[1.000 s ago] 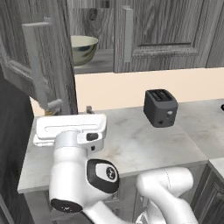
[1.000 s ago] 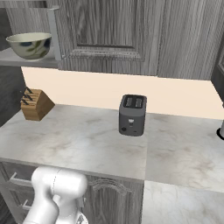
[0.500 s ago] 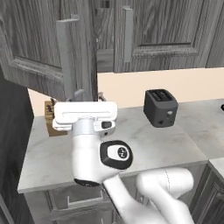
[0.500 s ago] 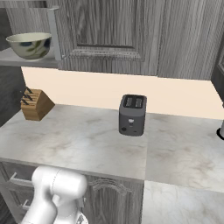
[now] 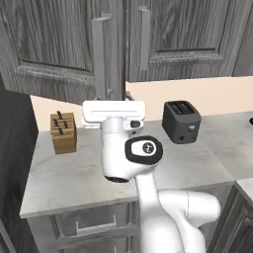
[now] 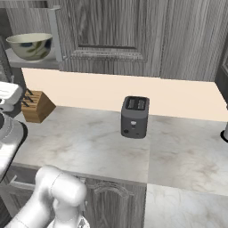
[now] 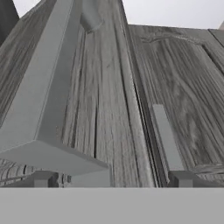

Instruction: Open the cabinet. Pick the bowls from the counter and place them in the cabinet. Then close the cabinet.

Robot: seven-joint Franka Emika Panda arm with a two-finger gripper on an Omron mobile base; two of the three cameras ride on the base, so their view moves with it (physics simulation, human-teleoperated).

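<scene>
The cabinet (image 5: 59,44) has its left door swung nearly shut, with its bar handle (image 5: 99,54) just above my gripper (image 5: 116,105). In the hand view my gripper (image 7: 112,178) is open. The left door's handle (image 7: 43,96) looms close above the left fingertip (image 7: 43,178), and the right door's handle (image 7: 166,140) stands above the right one. From the right base view, a gap still shows a beige-olive bowl (image 6: 30,46) on the cabinet shelf (image 6: 26,63), with the door's edge (image 6: 55,33) beside it. My hand (image 6: 9,95) is at that view's left edge, above the counter (image 6: 89,142).
A wooden knife block (image 5: 63,132) stands on the counter (image 5: 69,173) left of my arm, against the wall. A dark toaster (image 5: 181,121) sits to the right of my hand. Grey drawer fronts (image 5: 89,227) run below the counter edge.
The left cabinet door has swung from wide open to almost shut, hiding the bowl in the left base view. My hand moved forward and right, following the door. The gripper stayed open.
</scene>
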